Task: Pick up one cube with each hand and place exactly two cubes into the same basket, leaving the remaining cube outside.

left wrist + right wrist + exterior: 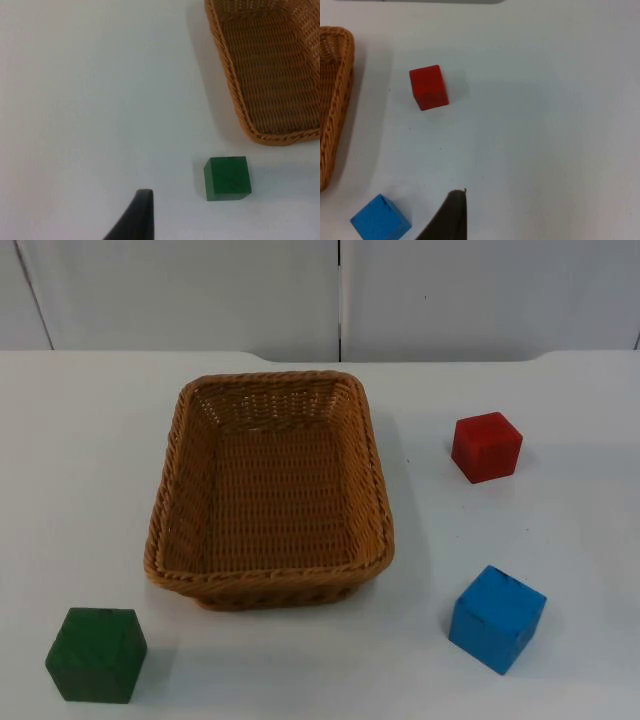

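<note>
The left gripper point(137, 220) hangs above the white counter point(80, 460), with one black fingertip point(140, 210) visible in the left wrist view; whether this gripper is open or closed cannot be told. It holds nothing that can be seen, and the green cube point(227, 178) sits on the counter just beyond it, apart from the fingertip. Past the green cube lies the near corner of the brown wicker basket point(240, 110), close to the cube but not touching it. The right gripper point(447, 220) likewise hangs above the counter, showing one dark fingertip point(451, 210) in the right wrist view, and its state cannot be told either. The blue cube point(381, 220) rests on the counter just beside that fingertip, the red cube point(428, 87) lies farther off, and the basket's rim point(335, 100) runs along one side. In the top view the basket point(170, 480) stands upright in the middle of the counter with no cube inside it. The green cube point(96, 654) sits off the basket's near left corner, the red cube point(486, 446) lies to its right, and the blue cube point(497, 618) sits nearer than the red one, slightly turned. All three cubes stand outside the basket. A grey wall point(200, 290) closes off the far edge of the counter.
</note>
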You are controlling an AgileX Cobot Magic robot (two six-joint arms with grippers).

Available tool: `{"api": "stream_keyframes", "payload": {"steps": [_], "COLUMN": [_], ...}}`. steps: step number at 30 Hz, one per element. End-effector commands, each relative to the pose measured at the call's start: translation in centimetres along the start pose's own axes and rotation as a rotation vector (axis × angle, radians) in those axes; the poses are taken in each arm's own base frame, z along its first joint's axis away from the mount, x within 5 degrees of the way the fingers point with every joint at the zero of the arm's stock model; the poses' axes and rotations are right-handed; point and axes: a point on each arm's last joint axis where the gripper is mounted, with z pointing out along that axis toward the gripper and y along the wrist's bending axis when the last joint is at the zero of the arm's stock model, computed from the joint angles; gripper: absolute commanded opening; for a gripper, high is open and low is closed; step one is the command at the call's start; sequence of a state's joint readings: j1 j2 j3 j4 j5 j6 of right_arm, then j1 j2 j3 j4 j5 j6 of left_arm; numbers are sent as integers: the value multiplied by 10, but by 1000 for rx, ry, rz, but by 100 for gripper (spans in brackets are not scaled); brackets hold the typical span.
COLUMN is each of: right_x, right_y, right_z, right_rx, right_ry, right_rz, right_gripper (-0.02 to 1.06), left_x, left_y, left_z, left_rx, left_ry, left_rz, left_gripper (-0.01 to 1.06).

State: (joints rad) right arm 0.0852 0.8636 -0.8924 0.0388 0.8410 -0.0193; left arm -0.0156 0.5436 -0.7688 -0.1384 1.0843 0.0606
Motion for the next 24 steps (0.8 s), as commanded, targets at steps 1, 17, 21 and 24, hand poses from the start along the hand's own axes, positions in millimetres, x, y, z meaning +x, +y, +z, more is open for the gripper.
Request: {"api": "stream_keyframes", "payload": {"steps": [1, 17, 21, 24], "right_x": [-10, -60, -72, -82], "right_y": [1, 6, 9, 16], "right_z": [11, 76, 94, 111], "right_rx": [-16, -98, -116, -133], "right_ry": [-2, 95, 114, 135], "right_rz": [-3, -56, -70, -105], "right_gripper": [105, 105, 105, 105], "left_x": [-9, -24, -26, -28], "left_y": [0, 0, -1, -1], "left_z": [2, 41, 50, 58], "left_rx": [2, 60, 82, 103], "left_ry": [8, 189, 227, 256], "left_rz": [-18, 9, 14, 17], "left_gripper": [105, 105, 105, 105]}}
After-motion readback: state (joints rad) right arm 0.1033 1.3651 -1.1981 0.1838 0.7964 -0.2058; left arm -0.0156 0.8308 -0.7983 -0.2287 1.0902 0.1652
